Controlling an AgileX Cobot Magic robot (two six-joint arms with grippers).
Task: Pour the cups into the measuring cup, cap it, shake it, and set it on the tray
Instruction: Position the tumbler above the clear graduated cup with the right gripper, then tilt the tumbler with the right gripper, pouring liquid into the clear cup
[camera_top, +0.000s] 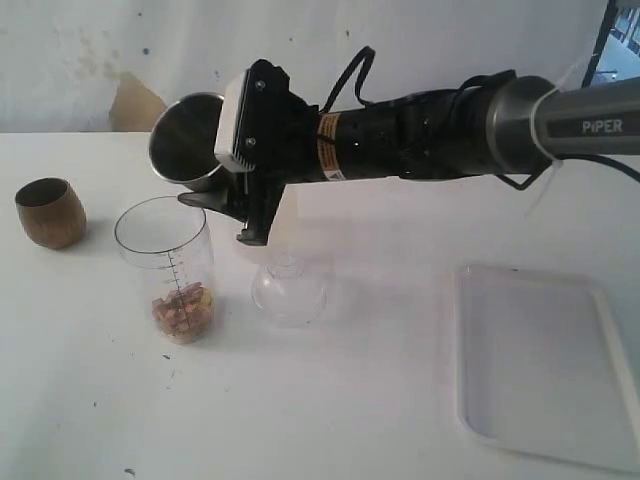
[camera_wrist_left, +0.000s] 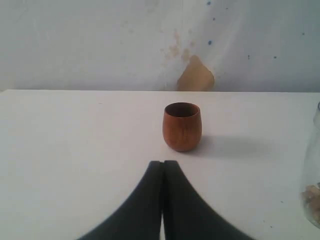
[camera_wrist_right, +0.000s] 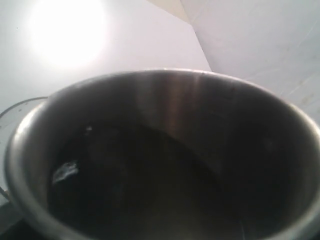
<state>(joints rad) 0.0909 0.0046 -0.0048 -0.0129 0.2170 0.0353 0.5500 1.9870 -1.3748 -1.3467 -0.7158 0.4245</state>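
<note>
Gripping steel tumbler (camera_top: 186, 136) sideways in right pincer (camera_top: 236, 206), just above measuring cup (camera_top: 166, 268) standing on worktop (camera_top: 350, 410); holding left pincer (camera_wrist_left: 162, 172) pressed together, empty. Seemingly pouring; next needing tumbler's lip lined over that mouth.

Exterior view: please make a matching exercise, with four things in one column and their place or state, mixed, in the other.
1. wooden cup
2. steel tumbler
3. measuring cup
4. tray

A. lies flat on the right
B. holds brownish pieces at its bottom
C. stands upright at the far left
D. tilted in the right pincer

Pairs: 1-C, 2-D, 3-B, 4-A
</note>
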